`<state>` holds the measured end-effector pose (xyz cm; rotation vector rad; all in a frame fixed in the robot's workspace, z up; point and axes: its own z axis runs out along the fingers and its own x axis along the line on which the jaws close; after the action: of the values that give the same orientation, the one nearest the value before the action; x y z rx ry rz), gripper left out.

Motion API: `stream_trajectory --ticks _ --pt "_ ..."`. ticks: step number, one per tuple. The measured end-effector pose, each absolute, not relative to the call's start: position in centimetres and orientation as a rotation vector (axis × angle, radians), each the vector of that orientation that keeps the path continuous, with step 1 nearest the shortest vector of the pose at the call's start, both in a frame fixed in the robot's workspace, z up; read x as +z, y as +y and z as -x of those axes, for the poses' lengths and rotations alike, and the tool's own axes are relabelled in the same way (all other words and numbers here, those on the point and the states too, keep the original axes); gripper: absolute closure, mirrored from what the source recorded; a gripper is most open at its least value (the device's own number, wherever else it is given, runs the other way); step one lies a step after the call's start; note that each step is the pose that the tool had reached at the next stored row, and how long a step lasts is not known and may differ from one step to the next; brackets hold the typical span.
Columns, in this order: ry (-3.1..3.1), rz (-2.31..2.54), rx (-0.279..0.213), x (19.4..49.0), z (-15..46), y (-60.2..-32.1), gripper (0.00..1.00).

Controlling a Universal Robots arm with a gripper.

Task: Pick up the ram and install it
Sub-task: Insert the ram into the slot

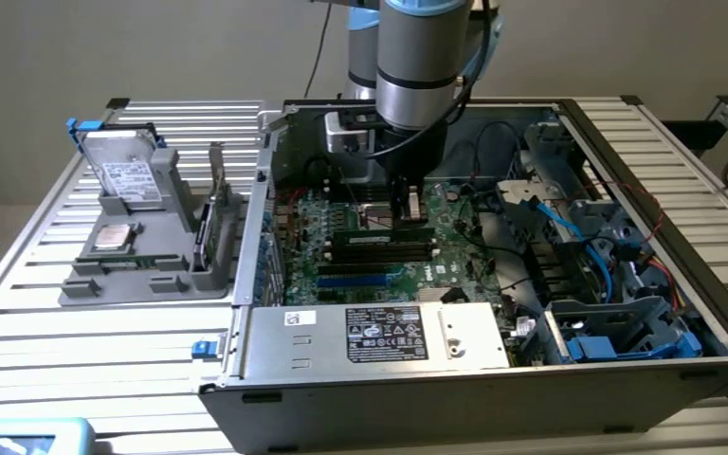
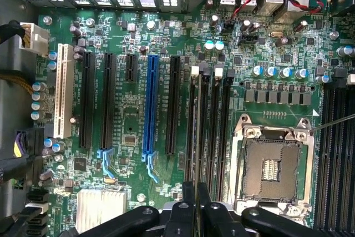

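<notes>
The ram (image 1: 383,231) is a thin green stick held edge-up inside the open computer case (image 1: 667,218). My gripper (image 1: 405,218) is shut on its top edge. In the wrist view the ram (image 2: 197,137) appears as a thin line running away from the gripper (image 2: 197,209), whose black fingers (image 2: 180,215) pinch it from both sides. It lies along the black memory slots (image 2: 213,131) on the green motherboard (image 2: 133,115), in line with them. Whether it rests in a slot or hangs just above, I cannot tell. The memory slots (image 1: 371,250) lie directly under the stick.
An open processor socket (image 2: 272,167) sits beside the slots, with long black and blue expansion slots (image 2: 150,106) on the other side. Blue cables (image 1: 560,227) and drive cages fill the case at the exterior view's right. A grey tray (image 1: 149,275) at the left holds a hard drive (image 1: 128,175).
</notes>
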<state>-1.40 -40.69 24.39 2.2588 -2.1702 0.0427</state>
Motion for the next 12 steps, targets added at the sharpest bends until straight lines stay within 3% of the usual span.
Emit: stream_trajectory --ticks 12 --pt "-2.178 -2.245 0.049 24.28 1.4 -40.89 0.87"
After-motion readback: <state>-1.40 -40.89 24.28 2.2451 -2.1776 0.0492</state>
